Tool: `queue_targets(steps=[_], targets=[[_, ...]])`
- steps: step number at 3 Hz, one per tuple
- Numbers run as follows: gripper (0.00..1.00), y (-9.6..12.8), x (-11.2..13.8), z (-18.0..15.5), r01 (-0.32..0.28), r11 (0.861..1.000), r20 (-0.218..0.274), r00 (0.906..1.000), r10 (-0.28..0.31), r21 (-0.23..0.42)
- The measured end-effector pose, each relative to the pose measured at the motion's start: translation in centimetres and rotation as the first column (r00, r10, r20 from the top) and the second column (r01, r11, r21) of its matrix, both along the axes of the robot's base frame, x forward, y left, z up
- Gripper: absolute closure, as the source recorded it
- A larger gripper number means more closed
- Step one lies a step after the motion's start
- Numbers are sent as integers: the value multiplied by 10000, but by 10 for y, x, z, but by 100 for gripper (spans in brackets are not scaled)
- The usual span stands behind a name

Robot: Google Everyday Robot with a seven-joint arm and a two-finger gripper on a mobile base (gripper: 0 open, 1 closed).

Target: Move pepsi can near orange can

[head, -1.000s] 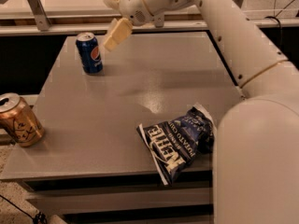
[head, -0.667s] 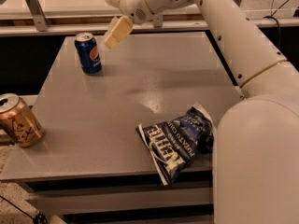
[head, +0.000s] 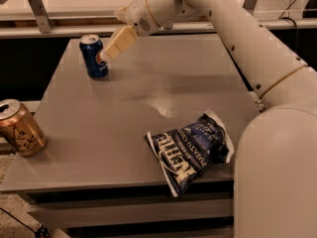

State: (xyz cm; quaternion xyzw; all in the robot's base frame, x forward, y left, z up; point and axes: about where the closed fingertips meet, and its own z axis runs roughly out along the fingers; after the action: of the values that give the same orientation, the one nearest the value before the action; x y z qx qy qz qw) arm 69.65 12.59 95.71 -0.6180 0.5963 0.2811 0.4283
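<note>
At far-left of the tabletop (head: 148, 83) I'm seeing the pepsi can (head: 91, 59) standing upright, w/ the gripper (head: 106, 54) angling down from the right, tip against the can's upper side. The gripper's open. Orange can (head: 20, 129) is sitting well apart at near-left edge, chip bag (head: 190, 150) lying near-right

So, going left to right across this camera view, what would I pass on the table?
Orange can → pepsi can → gripper, right up against the pepsi can's right side → chip bag.
</note>
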Motion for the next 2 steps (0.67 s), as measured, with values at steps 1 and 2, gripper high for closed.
queue_targets(steps=[1,2], targets=[[0,17,-2,-16,260,9992,-612,9978,-241,299],[0,31,7,-24,343,9990,-703,9970,-324,271]])
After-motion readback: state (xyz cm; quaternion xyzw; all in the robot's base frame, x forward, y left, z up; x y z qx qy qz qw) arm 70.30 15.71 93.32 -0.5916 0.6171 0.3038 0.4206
